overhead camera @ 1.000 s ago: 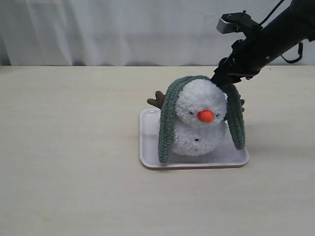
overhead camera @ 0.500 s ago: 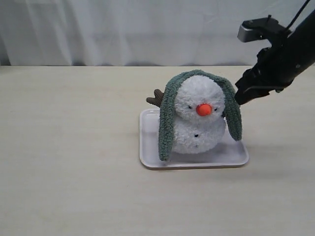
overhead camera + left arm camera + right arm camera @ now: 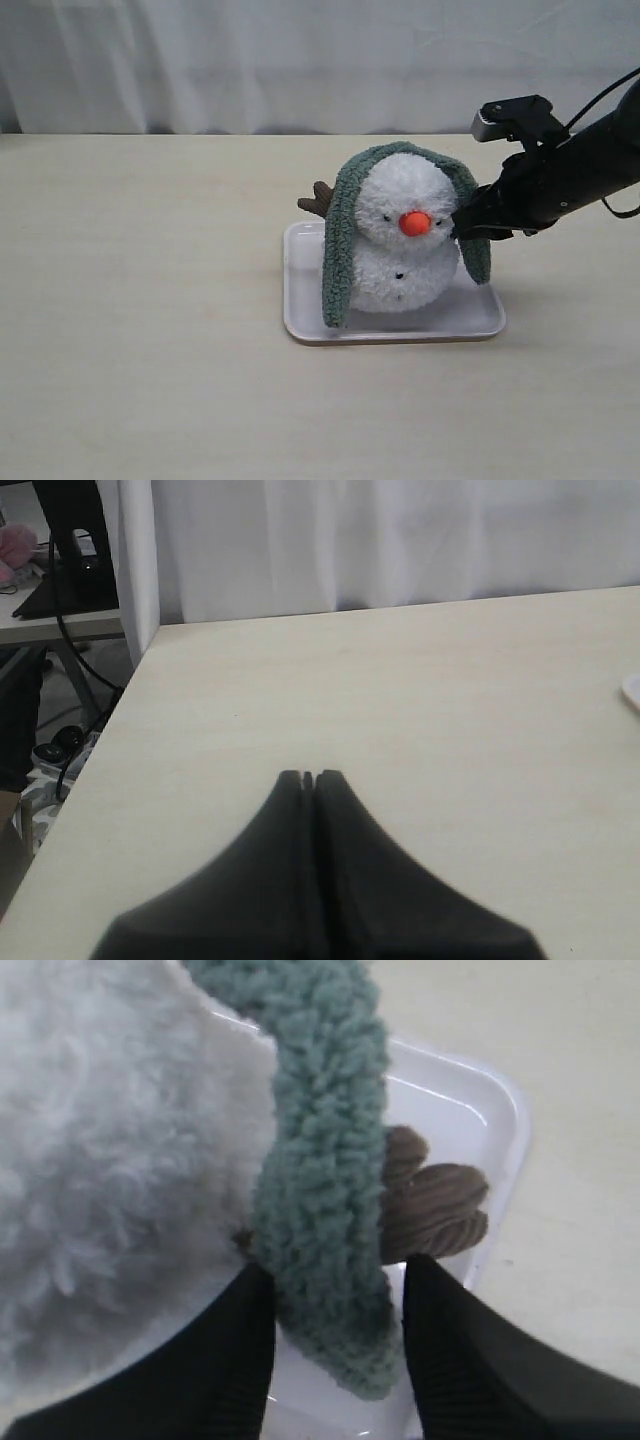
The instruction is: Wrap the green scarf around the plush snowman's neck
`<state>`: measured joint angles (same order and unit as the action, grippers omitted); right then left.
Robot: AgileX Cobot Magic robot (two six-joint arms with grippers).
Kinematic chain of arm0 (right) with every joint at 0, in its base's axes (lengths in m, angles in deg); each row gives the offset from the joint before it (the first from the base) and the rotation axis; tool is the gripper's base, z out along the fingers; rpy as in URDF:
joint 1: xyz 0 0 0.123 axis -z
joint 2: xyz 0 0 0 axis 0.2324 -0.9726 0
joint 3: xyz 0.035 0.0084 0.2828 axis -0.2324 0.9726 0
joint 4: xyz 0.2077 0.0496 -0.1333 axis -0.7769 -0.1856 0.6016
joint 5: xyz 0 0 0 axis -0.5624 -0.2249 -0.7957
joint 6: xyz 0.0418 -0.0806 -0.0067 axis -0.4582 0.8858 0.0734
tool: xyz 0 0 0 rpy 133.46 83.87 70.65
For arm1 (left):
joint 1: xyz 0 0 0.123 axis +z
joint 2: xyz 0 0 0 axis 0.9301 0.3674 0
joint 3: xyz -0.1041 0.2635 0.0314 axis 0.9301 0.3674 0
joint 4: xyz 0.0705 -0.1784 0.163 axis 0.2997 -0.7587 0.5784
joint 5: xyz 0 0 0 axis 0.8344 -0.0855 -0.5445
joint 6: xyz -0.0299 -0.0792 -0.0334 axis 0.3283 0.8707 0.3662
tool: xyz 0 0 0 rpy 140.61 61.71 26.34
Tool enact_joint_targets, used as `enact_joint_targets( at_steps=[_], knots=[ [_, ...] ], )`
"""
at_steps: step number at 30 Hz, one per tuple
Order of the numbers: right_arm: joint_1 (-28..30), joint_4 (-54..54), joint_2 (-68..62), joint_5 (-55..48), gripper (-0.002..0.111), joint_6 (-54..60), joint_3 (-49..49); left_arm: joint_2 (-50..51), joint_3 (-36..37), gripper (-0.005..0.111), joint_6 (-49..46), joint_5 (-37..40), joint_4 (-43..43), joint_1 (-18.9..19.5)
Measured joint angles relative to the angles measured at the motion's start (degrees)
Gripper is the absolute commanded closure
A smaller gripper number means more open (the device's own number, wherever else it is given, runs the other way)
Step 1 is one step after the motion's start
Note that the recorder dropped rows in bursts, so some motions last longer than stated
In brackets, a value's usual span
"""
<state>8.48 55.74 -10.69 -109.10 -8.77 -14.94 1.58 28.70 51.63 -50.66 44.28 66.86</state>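
Note:
The plush snowman [image 3: 400, 250] stands on a white tray [image 3: 300, 322]. Its orange nose faces the camera. The green scarf [image 3: 340, 250] lies over the top of its head like a hood, with one end hanging down each side. My right gripper [image 3: 463, 226] is at the scarf's right-hand end, beside the snowman's cheek. In the right wrist view this gripper [image 3: 335, 1280] is open, and the scarf's hanging end [image 3: 325, 1180] sits between its black fingers [image 3: 450, 1345], next to the white plush [image 3: 110, 1140] and a brown arm [image 3: 435, 1210]. My left gripper [image 3: 308, 777] is shut and holds nothing.
The tray's rim [image 3: 495, 1120] lies under the scarf end. A white curtain [image 3: 300, 60] hangs behind the pale table [image 3: 140, 300]. In the left wrist view the table's edge [image 3: 110, 730] drops off towards cables and furniture, and a sliver of the tray [image 3: 633, 690] shows.
My right gripper left the top of the snowman's head, swung out to the right, then came down to the scarf's right hanging end. The snowman sits a little more upright.

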Motion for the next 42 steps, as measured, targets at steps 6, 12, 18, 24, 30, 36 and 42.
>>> enact_joint_targets(
  at_steps=[6,12,18,24,30,36,42],
  knots=[
    [0.0,-2.9,-1.4,-0.5,0.104,2.2,0.0,0.0,0.0,0.107,0.0,0.1,0.0,0.0],
    [0.0,-4.3,-1.6,-6.4,0.104,2.7,-1.2,0.0,0.0,0.107,0.0,0.1,0.0,0.0],
    [0.0,-4.6,-0.1,-17.3,0.104,0.7,-5.7,0.0,0.0,0.107,0.0,0.1,0.0,0.0],
    [0.0,-3.5,0.3,-28.4,0.104,-5.4,-8.4,0.0,0.0,0.107,0.0,0.1,0.0,0.0],
    [0.0,1.1,0.3,-28.7,0.104,-9.4,-7.6,0.0,0.0,0.107,0.0,0.1,0.0,0.0],
    [0.0,1.5,0.3,-24.2,0.104,-10.2,-5.5,0.0,0.0,0.107,0.0,0.1,0.0,0.0],
    [-0.3,1.3,-1.4,-23.3,0.104,-10.2,-5.5,0.0,0.0,0.107,0.0,0.2,0.0,0.0]
  ],
)
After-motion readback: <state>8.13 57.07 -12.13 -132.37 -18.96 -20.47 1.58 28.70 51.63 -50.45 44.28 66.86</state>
